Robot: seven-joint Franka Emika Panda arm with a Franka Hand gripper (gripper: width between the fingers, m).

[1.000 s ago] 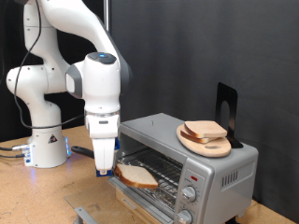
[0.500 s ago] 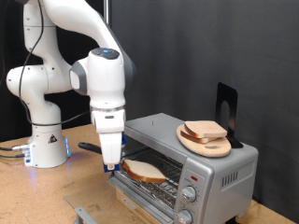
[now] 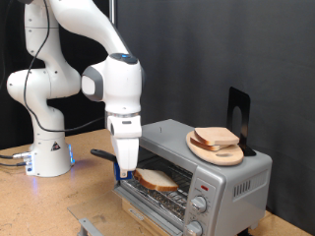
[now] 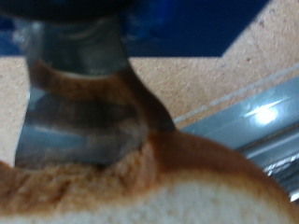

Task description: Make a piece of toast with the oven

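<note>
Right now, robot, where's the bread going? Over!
End effector shut on spatula under piece of toast, at the oven mouth. Toast partly over wire rack. Door down. Nothing blocking.

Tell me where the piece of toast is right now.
In the exterior view, the piece of toast sits at the lower centre, on the wire rack in the oven mouth, with the gripper at its left edge.

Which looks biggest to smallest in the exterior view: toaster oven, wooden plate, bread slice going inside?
1. Toaster oven
2. Wooden plate
3. Bread slice held at the oven mouth; partly hidden by the fingers, so its ranking below the plate is unsure.
</note>
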